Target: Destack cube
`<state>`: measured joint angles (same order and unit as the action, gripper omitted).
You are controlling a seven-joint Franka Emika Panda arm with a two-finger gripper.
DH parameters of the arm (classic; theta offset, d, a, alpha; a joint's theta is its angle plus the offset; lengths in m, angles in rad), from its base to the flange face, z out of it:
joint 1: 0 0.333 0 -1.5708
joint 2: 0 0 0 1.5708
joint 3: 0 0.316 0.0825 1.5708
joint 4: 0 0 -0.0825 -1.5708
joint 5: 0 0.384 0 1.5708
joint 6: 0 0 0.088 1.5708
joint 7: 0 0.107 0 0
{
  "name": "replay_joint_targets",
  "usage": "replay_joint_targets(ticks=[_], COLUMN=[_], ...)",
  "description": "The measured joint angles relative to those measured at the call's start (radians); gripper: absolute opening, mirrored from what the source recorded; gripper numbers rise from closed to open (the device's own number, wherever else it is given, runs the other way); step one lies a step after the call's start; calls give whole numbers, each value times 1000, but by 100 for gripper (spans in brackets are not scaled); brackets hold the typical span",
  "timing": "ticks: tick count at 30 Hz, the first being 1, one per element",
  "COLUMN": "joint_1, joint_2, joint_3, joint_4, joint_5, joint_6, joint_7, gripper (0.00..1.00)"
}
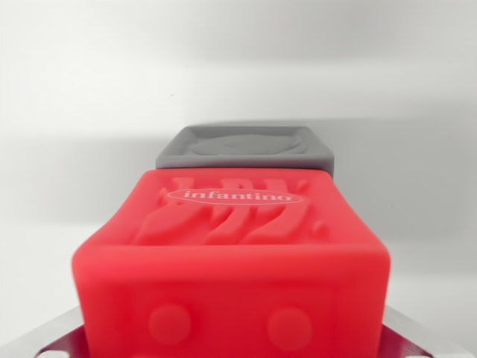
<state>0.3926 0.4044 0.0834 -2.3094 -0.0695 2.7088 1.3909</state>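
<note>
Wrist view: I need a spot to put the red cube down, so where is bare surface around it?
Bare white surface lies open on the wrist view's left of the red rubbery Infantino cube, and likewise on its right. The centre is crowded: the grey square block sits just beyond the cube. Metal gripper fingers flank the cube's lower corners.

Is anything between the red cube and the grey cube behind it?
No. In the wrist view the red cube overlaps the grey cube, with nothing between them; whether they touch is unclear.
</note>
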Motion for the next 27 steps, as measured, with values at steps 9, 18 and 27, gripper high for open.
replay_joint_targets(ticks=[9, 18, 27], joint_1=[0, 0, -1], joint_2=[-6, -29, -60], joint_3=[0, 1, 3], joint_4=[0, -2, -7], joint_5=[0, 2, 6], joint_6=[-3, -23, -49], joint_7=[0, -1, -4], gripper=[0, 0, 0])
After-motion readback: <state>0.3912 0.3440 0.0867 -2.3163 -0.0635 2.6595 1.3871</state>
